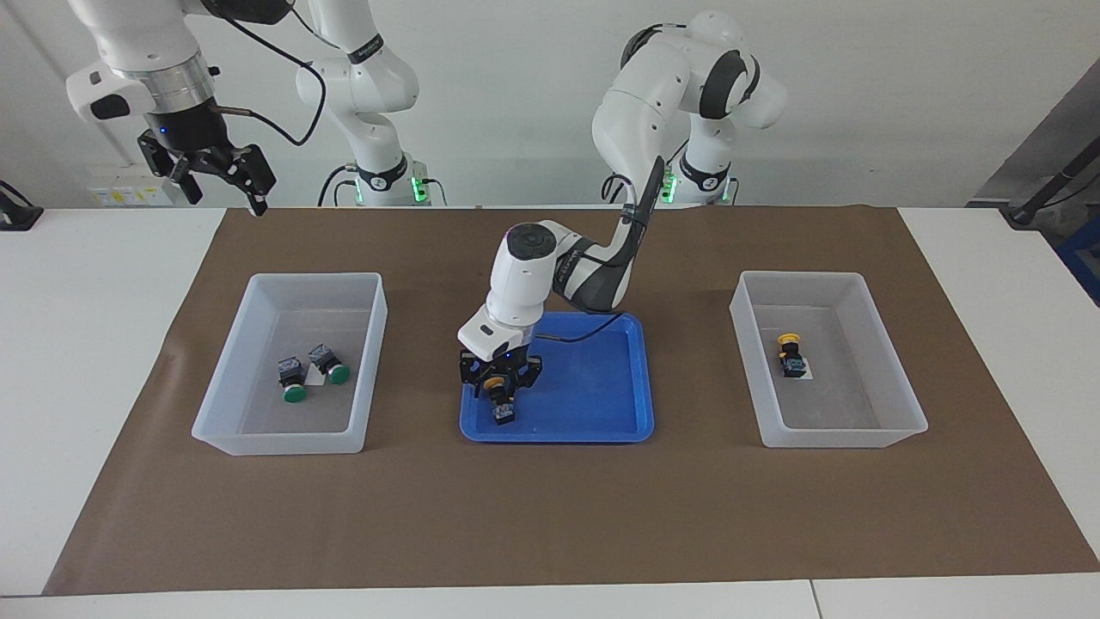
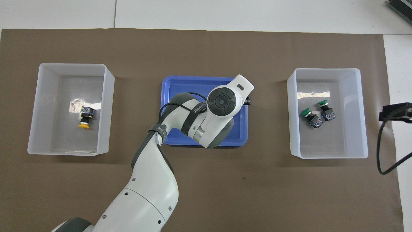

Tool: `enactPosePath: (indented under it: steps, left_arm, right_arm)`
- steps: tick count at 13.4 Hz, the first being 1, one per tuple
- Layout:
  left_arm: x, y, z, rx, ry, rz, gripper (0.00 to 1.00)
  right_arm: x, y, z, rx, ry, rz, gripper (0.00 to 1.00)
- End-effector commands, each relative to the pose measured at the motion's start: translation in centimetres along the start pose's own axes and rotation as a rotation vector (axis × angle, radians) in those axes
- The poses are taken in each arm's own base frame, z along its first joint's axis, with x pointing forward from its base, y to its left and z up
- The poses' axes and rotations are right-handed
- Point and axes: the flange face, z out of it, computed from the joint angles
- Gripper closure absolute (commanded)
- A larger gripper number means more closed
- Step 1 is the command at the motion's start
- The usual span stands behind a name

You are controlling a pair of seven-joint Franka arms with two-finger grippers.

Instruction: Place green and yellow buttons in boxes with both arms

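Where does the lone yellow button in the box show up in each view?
Facing view: yellow button lies in the box at the left arm's end.
Overhead view: same yellow button, same box.
Shared landmark: blue tray between the boxes.

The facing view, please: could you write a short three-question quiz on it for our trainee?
1. True or false: both green buttons lie in the box toward the right arm's end.
2. The left gripper is down over: A the blue tray; B a box; C the bare brown mat.
3. How many yellow buttons lie in the box toward the left arm's end?
Key: 1 true; 2 A; 3 one.
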Motion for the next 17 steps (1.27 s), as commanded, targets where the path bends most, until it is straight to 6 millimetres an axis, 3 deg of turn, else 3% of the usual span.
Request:
enactPosePath:
  steps: [1, 3, 6, 11, 13, 14, 15, 17]
  left_arm:
    - [-0.1, -0.3, 0.5, 0.026, -0.017, -0.004, 0.76]
    - [0.5, -1.0, -0.2, 0.044, -0.041, -0.015, 0.84]
    - [2.3, -2.3, -2.0, 0.058, -0.056, -0.043, 0.84]
    - [7.3, -6.6, -9.0, 0.092, -0.085, -0.123, 0.84]
    - [10.0, -10.0, -12.2, 0.103, -0.087, -0.175, 0.84]
    - [11.3, -11.8, -14.9, 0.088, -0.070, -0.208, 0.84]
    - [12.5, -14.6, -17.8, 0.089, -0.071, -0.231, 0.84]
    - [14.4, -20.9, -21.6, 0.101, -0.108, -0.223, 0.84]
  right_arm:
    - [0.0, -0.2, -0.1, 0.032, 0.002, 0.000, 0.00]
    - [0.1, -0.2, -0.1, 0.030, 0.003, 0.000, 0.00]
    - [0.0, -0.2, -0.1, 0.030, -0.002, -0.003, 0.00]
    - [-0.1, -0.4, -0.1, 0.029, -0.005, -0.002, 0.00]
    - [-0.1, -0.4, -0.2, 0.029, -0.005, -0.001, 0.00]
    - [-0.2, -0.5, -0.2, 0.029, -0.005, -0.005, 0.00]
    - [-0.2, -0.8, -0.1, 0.028, -0.006, -0.008, 0.00]
    - [-0.3, -1.3, -0.2, 0.027, -0.005, -0.017, 0.00]
